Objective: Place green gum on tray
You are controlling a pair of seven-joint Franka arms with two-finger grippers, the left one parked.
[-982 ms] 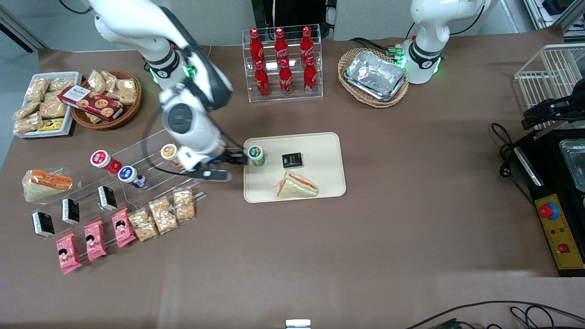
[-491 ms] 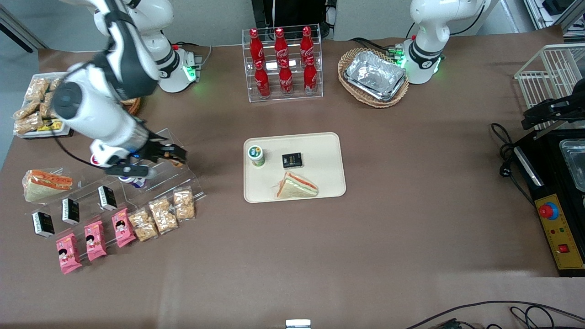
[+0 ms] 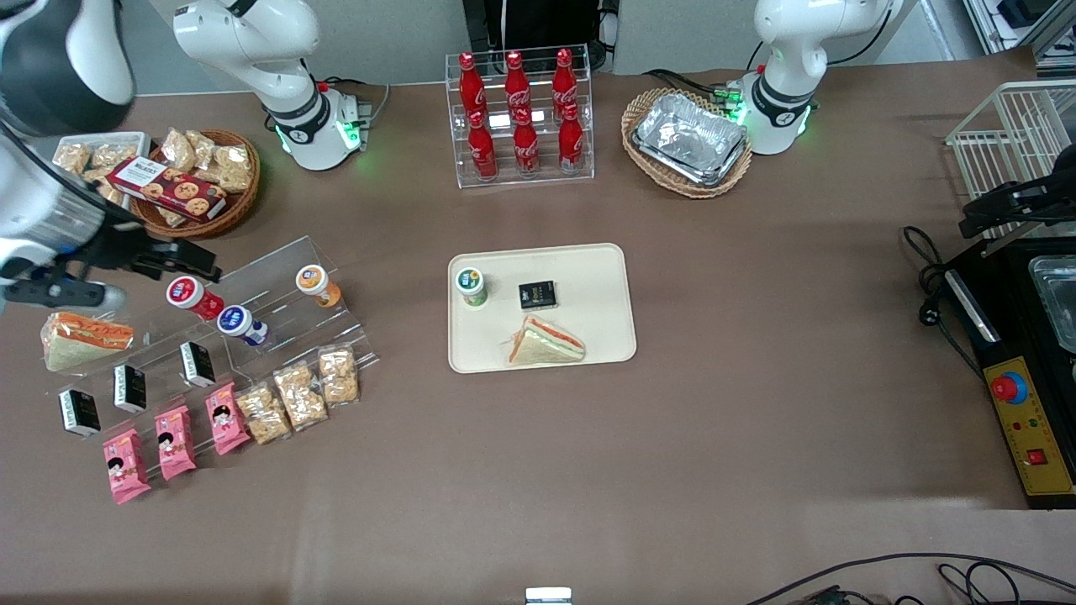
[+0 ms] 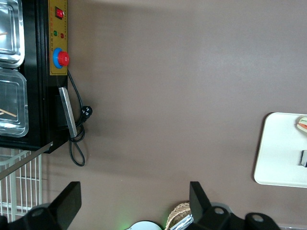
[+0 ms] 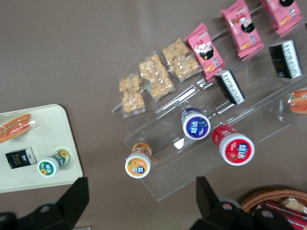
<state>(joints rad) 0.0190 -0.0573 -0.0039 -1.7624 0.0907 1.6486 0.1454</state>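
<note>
The green gum [image 3: 470, 286] stands upright on the tray [image 3: 593, 273], close to the tray edge nearest the working arm; its white lid faces up. The right wrist view also shows the green gum [image 5: 53, 163] on the tray [image 5: 50, 127]. My gripper [image 3: 189, 262] hangs well away from it, toward the working arm's end of the table, high above the clear display stand [image 3: 277, 277] with the red-lidded bottle [image 3: 192, 296]. From the wrist, the gripper [image 5: 140, 186] is open with only bare table between its fingers.
A sandwich [image 3: 546, 343] and a black packet [image 3: 537, 294] share the tray. The stand also carries an orange bottle [image 3: 315, 284] and a blue-lidded bottle [image 3: 239, 323]. A cola rack [image 3: 521, 118], a basket of foil trays [image 3: 688, 139] and snack packs [image 3: 290, 395] stand around.
The gripper left the green gum at the tray's edge and swung back over the display stand toward the working arm's end. The gum stays upright on the tray.
</note>
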